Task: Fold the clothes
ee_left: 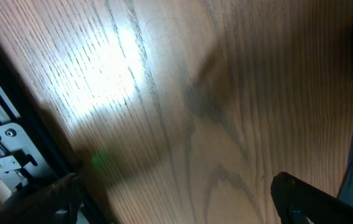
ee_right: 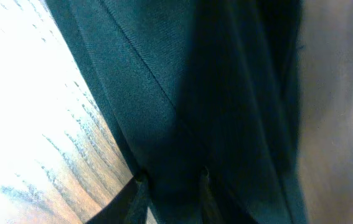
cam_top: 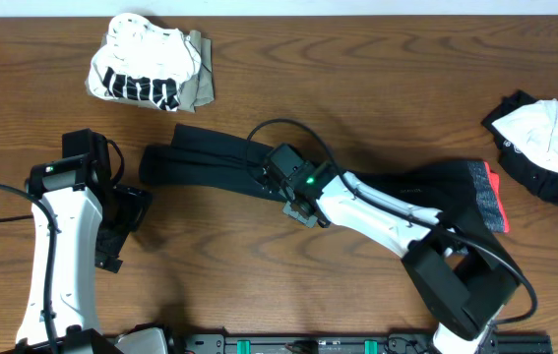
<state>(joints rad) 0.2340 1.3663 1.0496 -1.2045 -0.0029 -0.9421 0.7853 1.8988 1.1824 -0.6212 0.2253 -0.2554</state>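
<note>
Long black trousers (cam_top: 210, 162) lie stretched across the table, legs to the left. Their grey waistband (cam_top: 488, 197), edged red-orange, is at the right. My right gripper (cam_top: 279, 179) sits on the middle of the legs. In the right wrist view the dark cloth (ee_right: 164, 93) fills the frame, and the right gripper (ee_right: 172, 185) is closing on a fold of it. My left gripper (cam_top: 126, 221) hangs open over bare wood, just left of the leg ends. The left wrist view shows only wood between the left gripper's (ee_left: 176, 194) wide-apart fingers.
A white black-printed top (cam_top: 141, 64) with an olive piece (cam_top: 200, 79) under it lies at the back left. At the right edge lies a black-and-white garment (cam_top: 549, 143). The table's near edge carries a black rail (cam_top: 308, 344).
</note>
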